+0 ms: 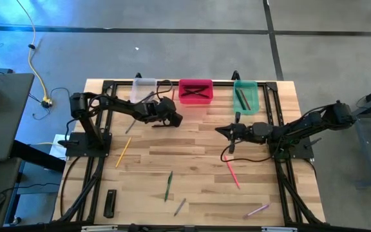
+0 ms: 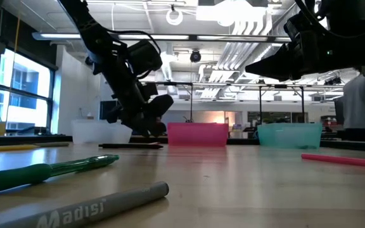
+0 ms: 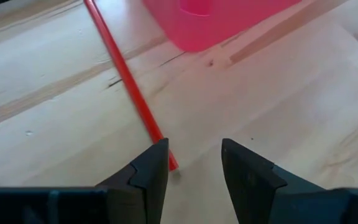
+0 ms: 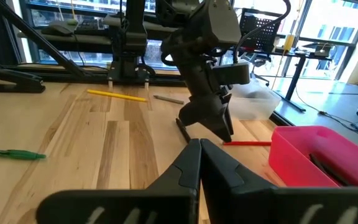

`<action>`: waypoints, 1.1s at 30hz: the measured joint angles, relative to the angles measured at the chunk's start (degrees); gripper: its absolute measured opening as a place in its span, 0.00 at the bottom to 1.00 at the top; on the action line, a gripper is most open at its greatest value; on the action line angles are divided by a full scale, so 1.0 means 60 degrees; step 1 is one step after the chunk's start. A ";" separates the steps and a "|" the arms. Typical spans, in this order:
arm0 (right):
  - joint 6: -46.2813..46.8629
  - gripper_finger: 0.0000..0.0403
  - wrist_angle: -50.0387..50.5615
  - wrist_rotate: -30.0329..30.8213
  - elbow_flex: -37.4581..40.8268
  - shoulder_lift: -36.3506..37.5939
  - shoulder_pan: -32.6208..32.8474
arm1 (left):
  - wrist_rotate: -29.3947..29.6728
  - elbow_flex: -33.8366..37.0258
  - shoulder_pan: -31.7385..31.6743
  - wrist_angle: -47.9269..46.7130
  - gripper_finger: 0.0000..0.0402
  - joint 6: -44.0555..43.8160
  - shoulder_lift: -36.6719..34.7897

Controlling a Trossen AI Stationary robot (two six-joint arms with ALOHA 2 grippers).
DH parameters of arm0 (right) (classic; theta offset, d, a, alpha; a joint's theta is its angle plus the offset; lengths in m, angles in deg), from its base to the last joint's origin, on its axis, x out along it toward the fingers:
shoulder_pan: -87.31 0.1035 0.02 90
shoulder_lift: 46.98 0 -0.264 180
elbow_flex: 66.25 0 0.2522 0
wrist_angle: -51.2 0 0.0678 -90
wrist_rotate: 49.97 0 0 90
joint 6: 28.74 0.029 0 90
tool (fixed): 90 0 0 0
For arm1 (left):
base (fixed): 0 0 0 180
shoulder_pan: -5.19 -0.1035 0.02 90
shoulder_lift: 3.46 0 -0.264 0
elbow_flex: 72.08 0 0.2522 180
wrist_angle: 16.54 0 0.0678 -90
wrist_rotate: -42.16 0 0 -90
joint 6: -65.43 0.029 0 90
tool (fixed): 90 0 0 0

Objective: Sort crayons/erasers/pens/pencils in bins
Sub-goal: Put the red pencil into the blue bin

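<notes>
Fingers: left gripper (image 3: 194, 165) spread over bare wood, holding nothing | red stick (image 3: 129, 84) lies on the table, its end just beside one finger (not pinched), near the pink-red bin (image 1: 195, 91) | right gripper (image 4: 199, 152) pressed together, empty, mid-table.

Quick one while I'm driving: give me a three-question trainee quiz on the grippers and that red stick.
1. True or false: the left gripper is open.
2. The red stick near the pink bin lies: A inside it; B on the table beside it; C clamped in a grip.
3. Fill in: the right gripper, waiting mid-table, is ____.

Key: 1 true; 2 B; 3 shut.
</notes>
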 joint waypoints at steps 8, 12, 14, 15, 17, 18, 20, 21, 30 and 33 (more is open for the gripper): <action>0.0001 0.00 -0.0033 -0.0004 0.0000 0.0000 0.0015 | -0.0204 0.0010 0.0122 -0.0171 0.34 -0.0227 -0.0349; 0.0002 0.00 -0.0033 -0.0007 0.0000 0.0000 0.0015 | -0.0193 -0.0528 0.0221 -0.1127 0.34 -0.0137 -0.0876; 0.0000 0.00 -0.0033 -0.0007 0.0000 0.0000 0.0015 | -0.0103 -0.0957 0.0257 -0.1712 0.34 0.0132 -0.1117; 0.0000 0.00 -0.0047 -0.0015 0.0000 0.0000 0.0015 | -0.0095 -0.1151 0.0267 -0.2090 0.34 0.0248 -0.1142; 0.0004 0.00 -0.0062 -0.0065 0.0000 0.0000 0.0015 | -0.0132 -0.1524 0.0206 -0.2808 0.34 0.0363 -0.1100; 0.0002 0.00 -0.0062 -0.0095 0.0000 0.0000 0.0015 | -0.0180 -0.1686 0.0147 -0.3052 0.34 0.0432 -0.1091; 0.0001 0.00 -0.0066 -0.0152 0.0000 0.0000 0.0015 | -0.0187 -0.1898 0.0065 -0.3199 0.34 0.0470 -0.1010; 0.0004 0.00 -0.0066 -0.0180 0.0000 0.0000 0.0015 | -0.0179 -0.1884 -0.0002 -0.3303 0.34 0.0474 -0.0980; 0.0002 0.00 -0.0069 -0.0237 0.0000 0.0000 0.0015 | -0.0592 -0.1883 -0.0284 -0.2945 0.34 0.0441 -0.0360; 0.0000 0.00 -0.0071 -0.0237 0.0000 0.0000 0.0015 | -0.1059 -0.1880 -0.0399 -0.2823 0.34 0.0220 0.0031</action>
